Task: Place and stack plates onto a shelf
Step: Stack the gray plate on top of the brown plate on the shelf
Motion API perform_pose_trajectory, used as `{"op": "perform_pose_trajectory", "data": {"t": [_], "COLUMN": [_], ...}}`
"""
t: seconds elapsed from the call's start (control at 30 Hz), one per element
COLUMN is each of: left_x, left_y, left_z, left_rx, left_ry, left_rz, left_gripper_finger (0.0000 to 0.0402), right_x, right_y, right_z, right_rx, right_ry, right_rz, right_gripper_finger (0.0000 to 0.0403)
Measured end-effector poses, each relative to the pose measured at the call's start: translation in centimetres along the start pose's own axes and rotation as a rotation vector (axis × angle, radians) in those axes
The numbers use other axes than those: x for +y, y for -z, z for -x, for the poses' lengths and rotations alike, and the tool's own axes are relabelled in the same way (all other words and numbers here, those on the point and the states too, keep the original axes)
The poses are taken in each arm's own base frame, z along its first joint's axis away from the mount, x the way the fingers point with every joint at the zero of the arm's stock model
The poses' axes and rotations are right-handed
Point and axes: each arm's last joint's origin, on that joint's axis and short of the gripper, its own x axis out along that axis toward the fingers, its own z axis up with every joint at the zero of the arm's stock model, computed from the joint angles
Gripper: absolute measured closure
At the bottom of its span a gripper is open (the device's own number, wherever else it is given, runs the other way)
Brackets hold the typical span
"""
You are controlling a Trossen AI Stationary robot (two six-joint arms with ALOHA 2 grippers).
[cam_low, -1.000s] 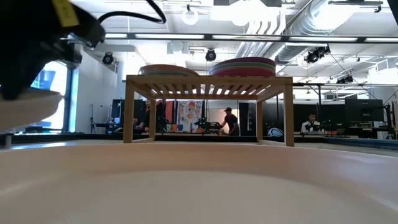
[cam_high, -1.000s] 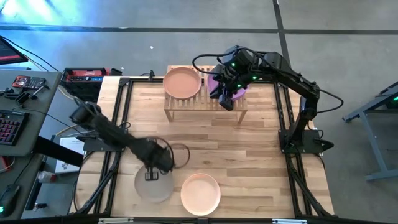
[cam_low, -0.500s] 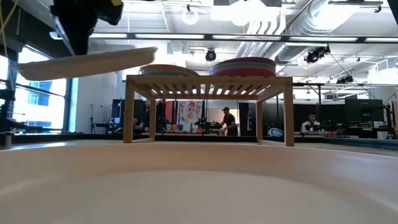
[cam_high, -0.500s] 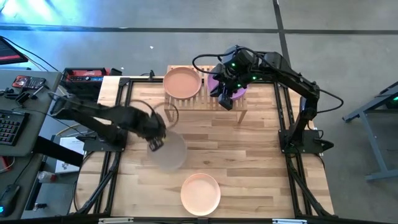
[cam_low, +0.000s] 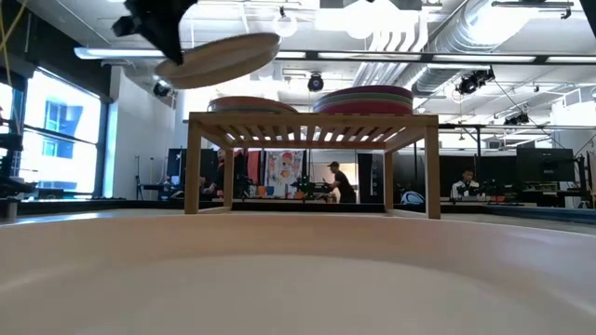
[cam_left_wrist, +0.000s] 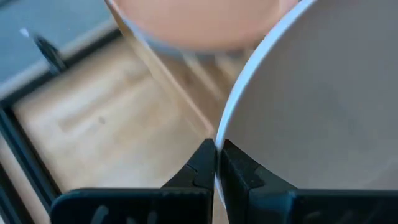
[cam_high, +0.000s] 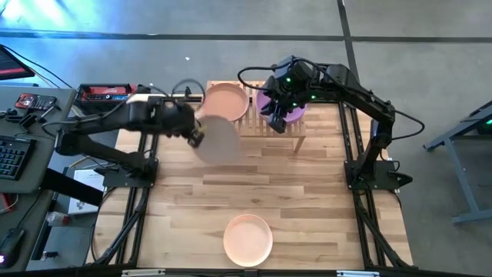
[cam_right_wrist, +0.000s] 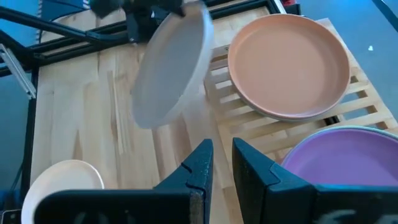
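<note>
My left gripper (cam_high: 197,137) is shut on a grey-beige plate (cam_high: 217,138) and holds it in the air just off the left front corner of the bamboo shelf (cam_high: 257,132). In the low view this plate (cam_low: 219,59) hangs above the level of the shelf top (cam_low: 312,119). A brown-peach plate (cam_high: 226,101) rests on the shelf's left half. A stack topped by a purple plate (cam_right_wrist: 342,162) sits on the right half. My right gripper (cam_right_wrist: 222,163) hovers over that stack, narrowly open and empty. A peach plate (cam_high: 247,239) lies flat on the table near its near edge. My left gripper pinches the grey-beige plate's rim (cam_left_wrist: 219,140) between its two fingers, on the side facing the table's left. The fingers come from the left, pointing mostly down. The plate is lifted clear and tilted, its free side higher in the low view.
The shelf stands at the far middle of the table. A black frame rail (cam_high: 150,123) runs along the table's left side and another (cam_high: 350,146) along the right. Bare wood (cam_high: 254,185) lies between shelf and peach plate. People show in the room beyond.
My left gripper has carried the grey-beige plate from low over the table's near left, up and toward the far edge, to the shelf's left front corner. The plate has risen above the shelf top and tipped. The right arm has kept still.
</note>
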Motion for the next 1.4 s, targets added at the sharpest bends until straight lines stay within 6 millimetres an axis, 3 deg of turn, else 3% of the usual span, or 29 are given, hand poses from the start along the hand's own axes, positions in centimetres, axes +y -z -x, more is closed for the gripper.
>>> {"op": "perform_pose_trajectory", "data": {"t": [0.43,0.73,0.87,1.1,1.4], "left_x": [5.7,8.6,9.2,9.6,9.9], "left_y": [-7.8,-10.8,-11.3,-11.9,-11.7], "left_z": [1.7,2.1,1.1,-2.4,-4.4], "left_rx": [-0.339,-0.546,-0.514,-0.359,-0.227], "left_ry": [-0.102,-0.077,-0.074,-0.026,0.044], "left_rz": [0.042,0.091,0.096,0.084,0.097], "left_gripper_finger": [0.0401,0.0401,0.0401,0.0401,0.0401], "right_x": [-0.4,-0.6,-0.7,-0.8,-0.8], "right_y": [-0.2,-0.2,-0.2,-0.2,0.0], "right_z": [0.0,0.1,0.1,0.1,-0.4], "right_rx": [-0.032,-0.049,-0.061,-0.076,-0.064], "right_ry": [0.141,0.21,0.254,0.282,0.302], "right_rz": [-0.127,-0.207,-0.247,-0.313,-0.352], "right_gripper_finger": [0.0361,0.0361,0.0361,0.0361,0.0361]}}
